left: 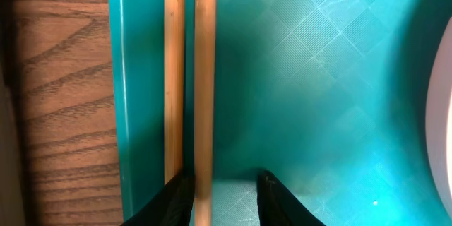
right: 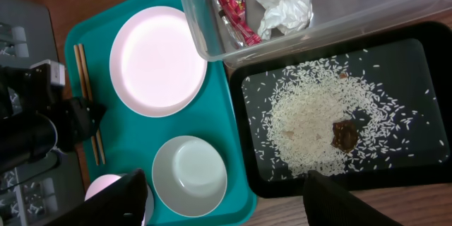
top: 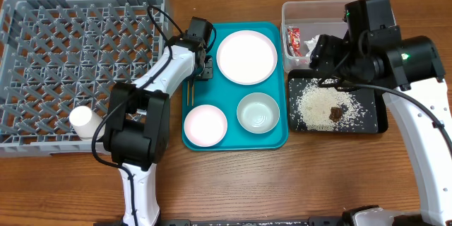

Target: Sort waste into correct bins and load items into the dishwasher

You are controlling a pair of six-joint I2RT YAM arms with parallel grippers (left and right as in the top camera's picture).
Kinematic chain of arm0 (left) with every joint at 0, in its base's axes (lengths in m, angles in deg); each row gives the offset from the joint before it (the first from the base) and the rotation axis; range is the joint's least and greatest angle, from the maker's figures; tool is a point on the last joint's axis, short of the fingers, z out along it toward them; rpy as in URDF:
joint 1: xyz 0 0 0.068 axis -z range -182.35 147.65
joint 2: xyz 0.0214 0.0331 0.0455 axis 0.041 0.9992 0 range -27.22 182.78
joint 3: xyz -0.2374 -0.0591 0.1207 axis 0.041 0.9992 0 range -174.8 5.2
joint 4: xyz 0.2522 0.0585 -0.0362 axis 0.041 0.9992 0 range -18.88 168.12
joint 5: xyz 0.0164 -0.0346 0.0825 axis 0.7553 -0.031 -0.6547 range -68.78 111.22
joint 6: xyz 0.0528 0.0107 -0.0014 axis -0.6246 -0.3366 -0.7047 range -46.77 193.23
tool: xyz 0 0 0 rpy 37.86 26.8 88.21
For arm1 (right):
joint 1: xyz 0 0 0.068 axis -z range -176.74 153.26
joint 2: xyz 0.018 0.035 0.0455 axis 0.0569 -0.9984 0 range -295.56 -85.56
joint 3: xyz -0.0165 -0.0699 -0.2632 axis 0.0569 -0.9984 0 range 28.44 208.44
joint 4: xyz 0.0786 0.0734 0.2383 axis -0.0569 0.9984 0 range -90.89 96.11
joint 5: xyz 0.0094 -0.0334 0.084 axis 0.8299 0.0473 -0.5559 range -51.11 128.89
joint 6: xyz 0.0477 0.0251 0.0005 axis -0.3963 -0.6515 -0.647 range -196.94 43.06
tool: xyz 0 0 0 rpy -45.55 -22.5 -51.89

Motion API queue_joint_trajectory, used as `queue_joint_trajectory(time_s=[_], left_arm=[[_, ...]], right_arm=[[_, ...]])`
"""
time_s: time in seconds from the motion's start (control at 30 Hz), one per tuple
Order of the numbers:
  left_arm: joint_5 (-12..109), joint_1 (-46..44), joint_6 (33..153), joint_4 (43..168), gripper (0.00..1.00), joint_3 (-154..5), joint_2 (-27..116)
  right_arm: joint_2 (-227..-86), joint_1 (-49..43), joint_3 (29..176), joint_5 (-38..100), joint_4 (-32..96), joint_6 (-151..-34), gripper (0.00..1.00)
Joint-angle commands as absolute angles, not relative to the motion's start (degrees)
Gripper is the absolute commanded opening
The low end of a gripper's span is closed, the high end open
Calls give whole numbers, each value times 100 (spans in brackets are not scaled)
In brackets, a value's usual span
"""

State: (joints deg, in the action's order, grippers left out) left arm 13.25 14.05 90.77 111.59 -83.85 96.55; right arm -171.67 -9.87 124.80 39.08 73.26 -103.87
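Left pincer (left: 224,178) hangs low over the chopsticks (left: 194,78), jaws released and empty. The inner stick lies between the fingers, while the outer one seems to run under the finger nearer the rim (left: 173,201), so a squeeze from here would likely catch only one. The pair lies side by side, touching or nearly so, along the left rim of the teal tray (left: 318,78), which also carries the plate (top: 246,56), saucer (top: 205,123) and bowl (top: 258,112). A good grasp, by my judgement, needs a small shift toward the rim so that both sticks sit inside the jaws, the outer finger going down in the narrow channel between stick and rim wall without pressing on either. Then a slow close and a level lift, since thin sticks scissor or slip easily. In the rack (top: 42,42), which holds the cup (top: 83,118), they should go across the ribs, not through the lattice. Right pincer (right: 224,183) hovers released and empty by the black tray (right: 424,155) with its rice (right: 304,120) and lump (right: 345,133); wrapper (right: 233,3) and tissue (right: 286,0) are in the tub (right: 381,14)
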Motion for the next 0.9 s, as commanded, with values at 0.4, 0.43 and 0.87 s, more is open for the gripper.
queue_joint_trajectory(time_s=[0.4,0.43,0.87], left_arm=[[2171,1445,9123,11406,5,-8239,9799],[2197,1442,9123,11496,4,-8300,9786],[1907,1442,9127,12921,4,-9852,8901]], right_arm=[[-17138,-978,12554,3884,7299,-10352,72],[-17138,-978,12554,3884,7304,-10352,72],[-17138,-978,12554,3884,7341,-10355,72]])
